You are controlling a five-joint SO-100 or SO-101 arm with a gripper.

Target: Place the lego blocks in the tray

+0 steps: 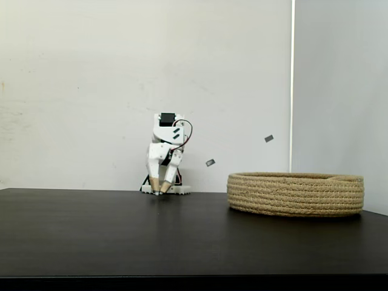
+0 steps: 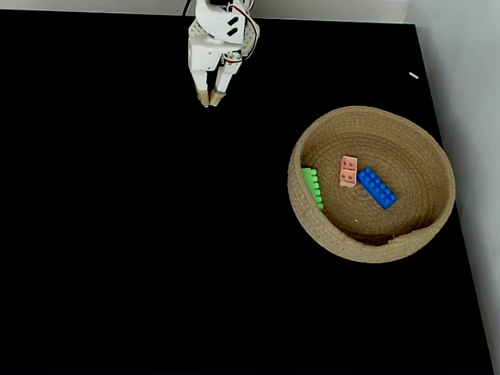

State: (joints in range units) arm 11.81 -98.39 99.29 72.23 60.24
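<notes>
Fixed view from above: blue brick (image 2: 377, 187), green brick (image 2: 312, 188), pink brick (image 2: 348, 171) inside tray (image 2: 367, 247) (no lettering legible); end effector (image 2: 211, 99) closed, empty.

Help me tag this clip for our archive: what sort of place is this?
Probably a plain tabletop robot-practice setup: a bare black table against a blank white wall, a small white robot arm, and a coiled tan rope basket holding toy bricks.

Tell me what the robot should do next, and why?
Probably nothing more than stay parked. The blue brick, green brick and pink brick all lie inside the rope tray, and the end effector sits shut and empty, away from the tray. The job looks finished.
</notes>
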